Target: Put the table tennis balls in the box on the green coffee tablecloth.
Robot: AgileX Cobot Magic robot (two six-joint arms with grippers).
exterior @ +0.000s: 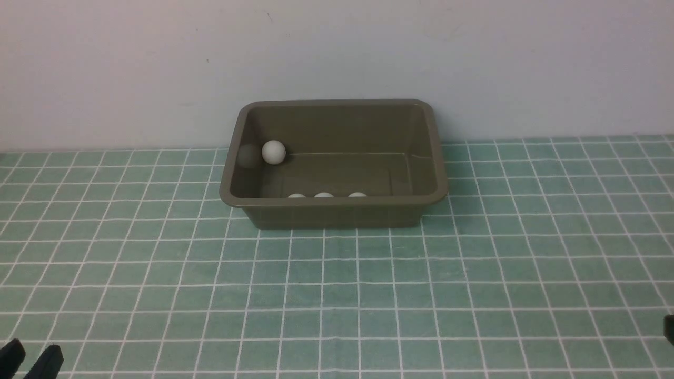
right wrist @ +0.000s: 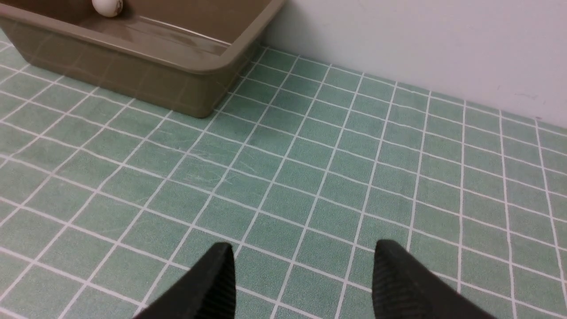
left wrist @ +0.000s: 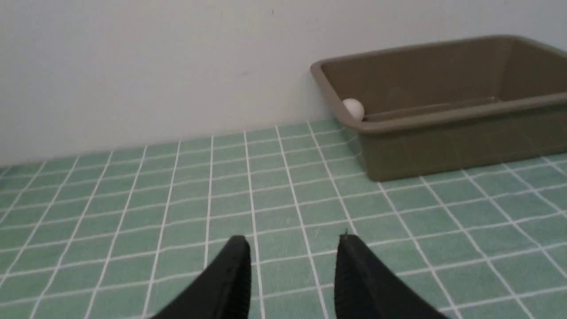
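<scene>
The green checked cloth (exterior: 474,273) is covering the whole table, its thin white lines forming small squares. The olive-brown box (exterior: 337,213) is sitting on it against the wall, glossy inside, rim flared and corners rounded. All four white balls are lying in the box: one (exterior: 274,152) is resting in the far left corner, and three (exterior: 324,195) are peeking in a row over the near wall. The left gripper (left wrist: 292,266) is hovering well above bare cloth, well apart from the box, fingers parted with nothing between them. The right gripper (right wrist: 301,274) is likewise hanging over cloth, its fingers standing wider apart and holding nothing.
</scene>
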